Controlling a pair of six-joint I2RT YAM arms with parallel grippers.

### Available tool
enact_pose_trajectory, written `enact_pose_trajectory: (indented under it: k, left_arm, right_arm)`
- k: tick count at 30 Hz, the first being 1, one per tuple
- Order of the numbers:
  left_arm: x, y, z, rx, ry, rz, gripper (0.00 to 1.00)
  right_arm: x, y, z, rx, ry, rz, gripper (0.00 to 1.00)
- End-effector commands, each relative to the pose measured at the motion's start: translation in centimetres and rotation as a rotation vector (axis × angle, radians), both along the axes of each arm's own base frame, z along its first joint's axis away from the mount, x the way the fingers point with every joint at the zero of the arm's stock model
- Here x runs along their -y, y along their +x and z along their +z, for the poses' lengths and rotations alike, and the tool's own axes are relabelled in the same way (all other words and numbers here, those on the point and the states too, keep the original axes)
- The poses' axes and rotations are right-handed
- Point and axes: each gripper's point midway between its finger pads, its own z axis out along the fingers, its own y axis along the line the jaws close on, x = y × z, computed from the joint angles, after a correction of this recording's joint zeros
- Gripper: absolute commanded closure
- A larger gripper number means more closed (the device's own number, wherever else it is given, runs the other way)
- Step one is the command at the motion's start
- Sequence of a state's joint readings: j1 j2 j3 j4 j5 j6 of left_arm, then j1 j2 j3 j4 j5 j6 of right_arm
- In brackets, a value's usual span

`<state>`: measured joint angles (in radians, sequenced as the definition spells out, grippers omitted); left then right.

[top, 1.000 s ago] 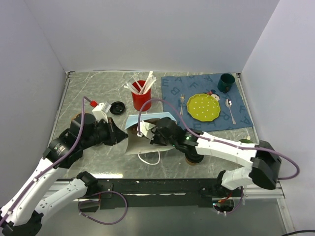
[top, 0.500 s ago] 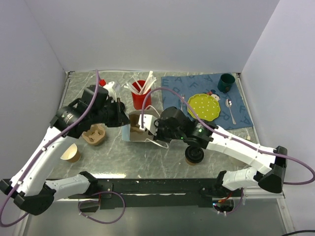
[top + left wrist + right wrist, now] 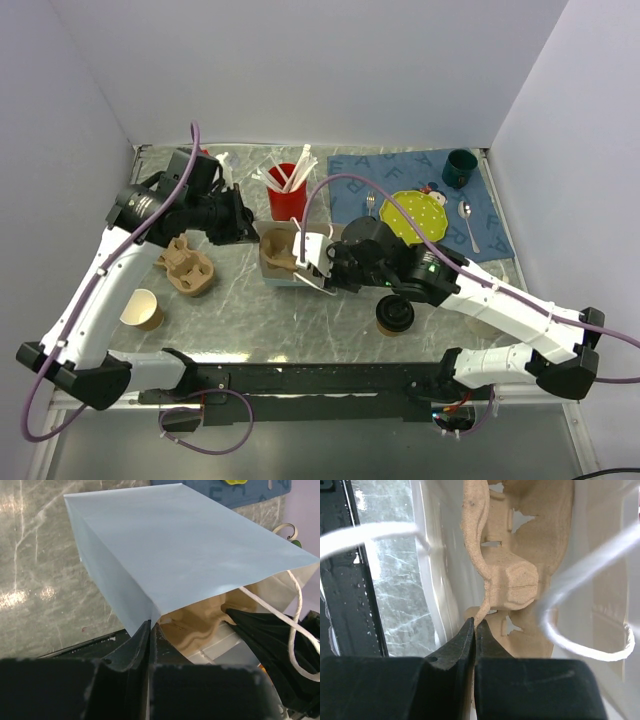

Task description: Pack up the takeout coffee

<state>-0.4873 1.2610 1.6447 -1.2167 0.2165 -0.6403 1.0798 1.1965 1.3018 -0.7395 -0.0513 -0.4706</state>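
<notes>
The takeout coffee (image 3: 395,316), a brown cup with a black lid, stands on the table near the front, beside my right arm. A pale blue paper bag (image 3: 284,281) stands open at the centre, with a brown pulp cup carrier (image 3: 277,250) inside it. My left gripper (image 3: 250,222) is shut on the bag's rim (image 3: 150,622); the bag's side (image 3: 175,550) fills the left wrist view. My right gripper (image 3: 313,262) reaches into the bag and is shut on the carrier's edge (image 3: 476,622). The carrier (image 3: 520,575) and a white string handle (image 3: 580,615) show in the right wrist view.
A second pulp carrier (image 3: 188,268) and a lidless brown cup (image 3: 140,310) sit at the left. A red cup of white utensils (image 3: 287,196) stands behind the bag. A blue placemat (image 3: 350,180) at the right holds a yellow plate (image 3: 414,217), green mug (image 3: 459,168), fork and spoon.
The bag went from tipping toward the front to standing more upright, a little farther back. My left arm swung up and back with its rim. My right gripper moved with the carrier in the bag.
</notes>
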Motion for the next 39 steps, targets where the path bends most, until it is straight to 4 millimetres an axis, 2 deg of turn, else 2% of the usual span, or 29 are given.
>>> enact_pose_trajectory:
  k: [1, 7, 9, 15, 19, 23, 27, 33, 39]
  left_arm:
    - [0.1, -0.2, 1.2, -0.035, -0.035, 0.020, 0.91]
    - [-0.1, 0.2, 1.0, -0.073, -0.026, 0.021, 0.92]
    - [-0.2, 0.5, 1.2, -0.075, -0.020, 0.025, 0.89]
    - [-0.7, 1.4, 1.7, -0.050, -0.004, 0.037, 0.79]
    - [-0.8, 1.6, 1.2, -0.044, 0.002, 0.033, 0.71]
    - [-0.4, 2.1, 2.0, 0.002, -0.022, 0.023, 0.62]
    - [-0.2, 3.0, 2.4, 0.037, -0.032, 0.025, 0.59]
    - [0.5, 3.7, 1.0, 0.035, -0.047, 0.004, 0.59]
    - [0.9, 4.8, -0.2, 0.041, -0.040, 0.009, 0.59]
  right_arm:
    - [0.1, 0.4, 4.1, 0.092, 0.088, -0.007, 1.00]
    - [0.9, 0.5, 4.6, 0.145, 0.078, 0.011, 1.00]
    - [1.1, 0.5, 4.6, 0.163, 0.077, 0.020, 1.00]
    - [1.3, 1.7, 3.2, 0.193, 0.008, -0.012, 1.00]
    - [1.2, 2.8, 3.0, 0.237, -0.002, -0.042, 1.00]
    - [0.9, 4.0, 1.7, 0.267, -0.049, -0.058, 1.00]
    - [0.6, 4.7, 1.1, 0.282, -0.065, -0.060, 1.00]
    - [0.6, 5.7, 1.3, 0.304, -0.076, -0.077, 1.00]
    - [0.9, 6.2, 0.5, 0.294, -0.116, -0.074, 0.99]
